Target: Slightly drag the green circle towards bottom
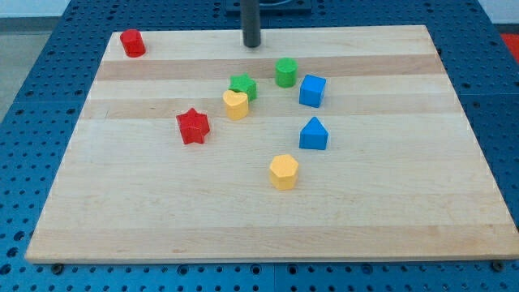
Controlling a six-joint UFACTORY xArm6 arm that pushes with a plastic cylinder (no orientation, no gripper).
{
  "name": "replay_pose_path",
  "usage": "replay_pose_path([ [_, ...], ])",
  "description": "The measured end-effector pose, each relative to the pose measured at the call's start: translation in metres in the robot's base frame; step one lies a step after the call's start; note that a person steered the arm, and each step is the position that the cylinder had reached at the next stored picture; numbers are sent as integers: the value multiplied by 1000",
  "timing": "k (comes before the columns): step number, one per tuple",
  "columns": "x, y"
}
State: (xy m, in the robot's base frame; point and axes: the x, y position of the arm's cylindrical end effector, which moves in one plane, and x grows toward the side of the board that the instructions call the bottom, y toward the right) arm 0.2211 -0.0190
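The green circle [285, 72] is a short green cylinder on the wooden board [162, 219], above the view's middle. My tip [252, 45] is the lower end of the dark rod near the board's top edge, up and to the left of the green circle and apart from it. A green star [243, 85] lies left of the green circle and touches a yellow heart [236, 104]. A blue cube [312, 90] sits just right of the green circle.
A red star [193, 126] lies left of the middle. A blue triangle-like block [314, 134] and a yellow hexagon [284, 171] lie below the green circle. A red cylinder [132, 42] stands at the board's top left corner. Blue pegboard surrounds the board.
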Motion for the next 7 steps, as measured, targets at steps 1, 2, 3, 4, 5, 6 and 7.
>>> replay_pose_path([
  [1,0,39],
  [2,4,81],
  [3,25,99],
  [4,45,61],
  [5,56,48],
  [6,65,59],
  [7,68,51],
])
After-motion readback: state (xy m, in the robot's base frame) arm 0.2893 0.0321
